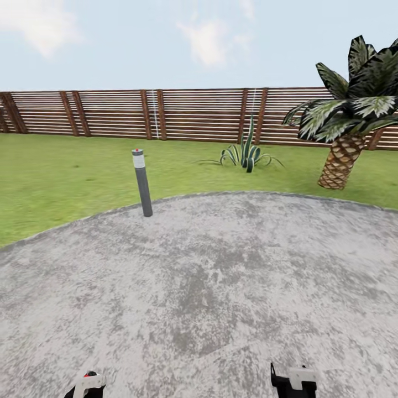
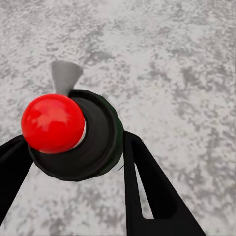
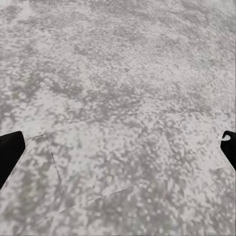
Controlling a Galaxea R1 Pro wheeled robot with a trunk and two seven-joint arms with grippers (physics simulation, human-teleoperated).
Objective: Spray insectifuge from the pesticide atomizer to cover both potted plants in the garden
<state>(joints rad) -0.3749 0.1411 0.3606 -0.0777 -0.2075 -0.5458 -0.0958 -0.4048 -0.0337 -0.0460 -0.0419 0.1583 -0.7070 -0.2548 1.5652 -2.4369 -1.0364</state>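
The pesticide atomizer is a dark bottle with a red top and a pale grey nozzle. In the left wrist view my left gripper is shut on it, one black finger pressing each side of the bottle, above the grey paving. Its red and white top peeks in at the head view's bottom left. My right gripper hangs open over bare paving with nothing between its fingers; it also sits low in the head view. The garden's paved patio lies ahead. The potted plants are out of view.
A grey bollard light stands at the patio's far left edge. Beyond it is lawn, a spiky green plant growing in the grass, a palm at the right, and a brown slatted fence behind.
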